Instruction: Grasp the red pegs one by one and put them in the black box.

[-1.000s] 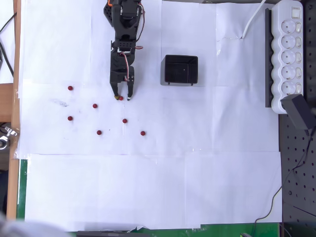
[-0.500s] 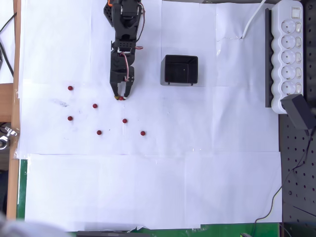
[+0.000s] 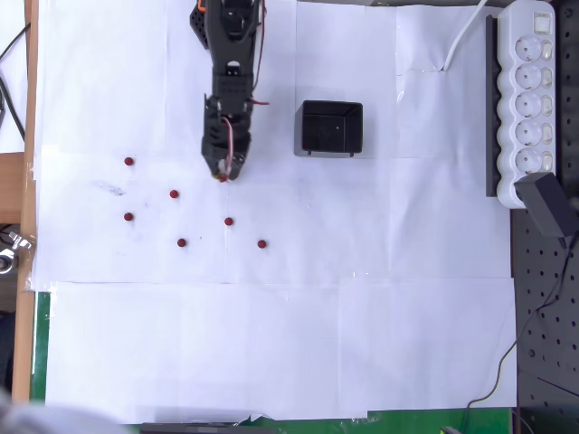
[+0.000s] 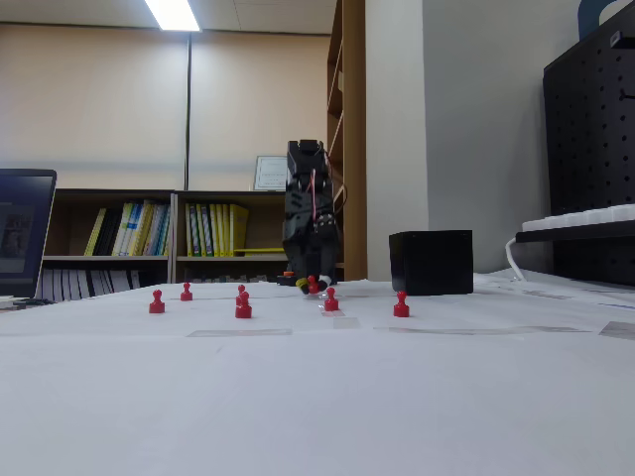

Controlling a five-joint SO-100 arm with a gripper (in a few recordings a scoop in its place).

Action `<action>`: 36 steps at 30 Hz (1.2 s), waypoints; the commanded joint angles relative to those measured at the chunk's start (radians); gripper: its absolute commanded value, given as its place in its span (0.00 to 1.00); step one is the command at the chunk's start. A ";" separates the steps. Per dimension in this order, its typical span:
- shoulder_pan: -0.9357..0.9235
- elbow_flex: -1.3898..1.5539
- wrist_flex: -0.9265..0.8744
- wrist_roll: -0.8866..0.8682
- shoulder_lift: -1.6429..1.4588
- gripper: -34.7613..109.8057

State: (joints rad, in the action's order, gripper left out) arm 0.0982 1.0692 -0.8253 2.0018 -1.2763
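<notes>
Fixed view, near to far: six loose red pegs stand upright on the white paper, spread L to R; behind them the gripper sits low w/ a seventh peg between its tips. The black box stands further back, to the R.

Overhead: gripper points down-frame, jaws narrow, pinched on the peg. Box lies R and slightly up-frame of the tips, well apart; its floor looks empty. That R/up offset is what the carry turns on.

Vs 1.0 s ago: fingers were spread either side of this peg; by 0.5 s ago half closed; now closed on it. Loose pegs and box unmoved. Judgement: grasp done, lift just begun.
</notes>
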 commanded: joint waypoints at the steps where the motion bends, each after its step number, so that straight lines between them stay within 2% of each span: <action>1: 0.100 0.353 -0.437 0.133 0.081 0.24; 6: 0.268 0.755 -0.811 0.270 0.044 0.24; 11: 0.491 0.884 -0.913 0.405 0.035 0.24; 15: 0.638 0.897 -0.890 0.502 -0.054 0.24; 19: 0.713 0.867 -0.792 0.543 -0.166 0.24; 28: 0.707 0.620 -0.511 0.529 -0.285 0.24; 36: 0.704 0.566 -0.506 0.480 -0.288 0.29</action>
State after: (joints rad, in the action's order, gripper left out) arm 0.8053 1.6137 -1.3238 2.4820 -1.5861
